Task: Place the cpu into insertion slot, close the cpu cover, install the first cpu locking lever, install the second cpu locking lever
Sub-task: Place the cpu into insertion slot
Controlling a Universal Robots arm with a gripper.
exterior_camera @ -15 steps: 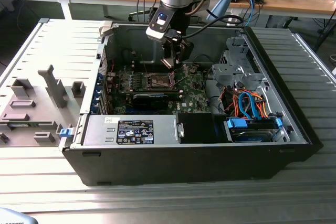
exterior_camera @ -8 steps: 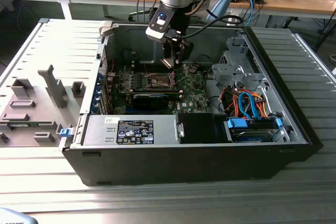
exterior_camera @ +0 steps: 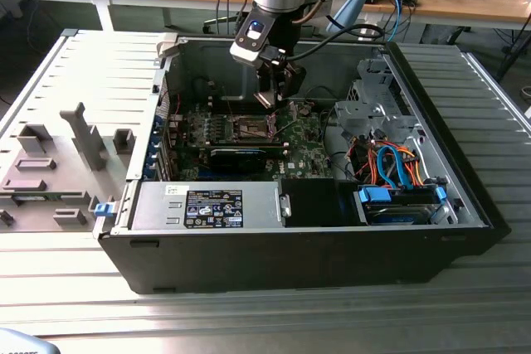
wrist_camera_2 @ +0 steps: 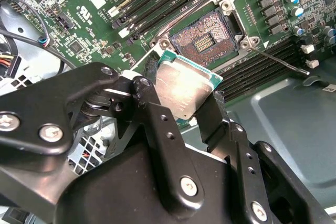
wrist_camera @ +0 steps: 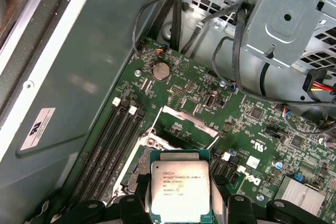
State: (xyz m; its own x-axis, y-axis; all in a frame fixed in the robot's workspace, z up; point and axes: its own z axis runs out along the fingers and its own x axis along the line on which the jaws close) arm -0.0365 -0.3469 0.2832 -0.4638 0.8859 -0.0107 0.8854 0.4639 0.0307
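Note:
My gripper (exterior_camera: 277,95) is shut on the cpu (wrist_camera_2: 184,90), a small square chip with a dull silver top, pinched by two opposite edges between black fingers (wrist_camera_2: 149,100). In the first wrist view the cpu (wrist_camera: 180,190) hangs level in the gripper (wrist_camera: 181,205). It hovers a little above the green board, beside the insertion slot (wrist_camera_2: 205,38) and apart from it. The slot (exterior_camera: 251,128) lies open with its contact field bare. The cpu cover (wrist_camera: 185,120), a silver frame, stands swung up. A thin locking lever (wrist_camera_2: 278,60) sticks out loose next to the slot.
The board lies at the bottom of an open black computer case (exterior_camera: 290,254). A metal drive cage (wrist_camera: 286,19) with black cables, orange and blue cables (exterior_camera: 390,163), a long black card (exterior_camera: 236,157) and a power supply (exterior_camera: 207,205) surround the slot. Memory slots (wrist_camera: 113,145) run alongside it.

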